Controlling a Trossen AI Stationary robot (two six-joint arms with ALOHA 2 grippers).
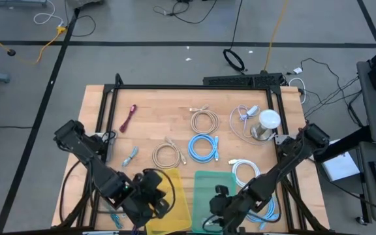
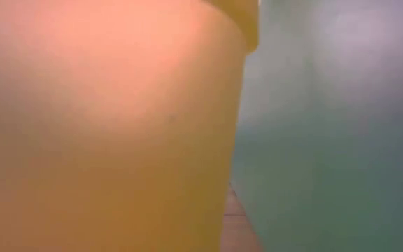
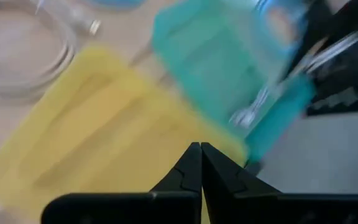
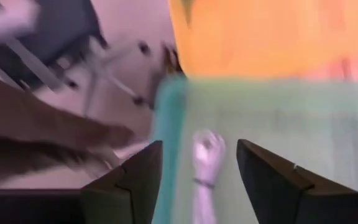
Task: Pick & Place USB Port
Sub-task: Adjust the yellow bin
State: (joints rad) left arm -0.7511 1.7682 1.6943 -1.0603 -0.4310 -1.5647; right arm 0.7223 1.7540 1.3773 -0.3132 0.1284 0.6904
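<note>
A white USB cable (image 4: pixel 205 163) lies in the green bin (image 4: pixel 278 124) at the table's near edge. My right gripper (image 4: pixel 199 144) hangs open just above it, one finger on either side, touching nothing. In the high view this gripper (image 1: pixel 215 212) is over the green bin's (image 1: pixel 209 179) near end. My left gripper (image 3: pixel 201 155) is shut and holds nothing. It hangs over the yellow bin (image 3: pixel 104 124), which stands to the left of the green one. From above, the left gripper (image 1: pixel 155 203) shows over the yellow bin's (image 1: pixel 175 183) near left part.
Coiled cables lie across the table: two beige (image 1: pixel 205 120) (image 1: pixel 167 155), a blue (image 1: pixel 203 148), a white (image 1: pixel 245 172). A pale cable sits by a white-topped cylinder (image 1: pixel 266 124). A red piece (image 1: pixel 128 118) lies far left. A black frame (image 1: pixel 194 86) borders the table.
</note>
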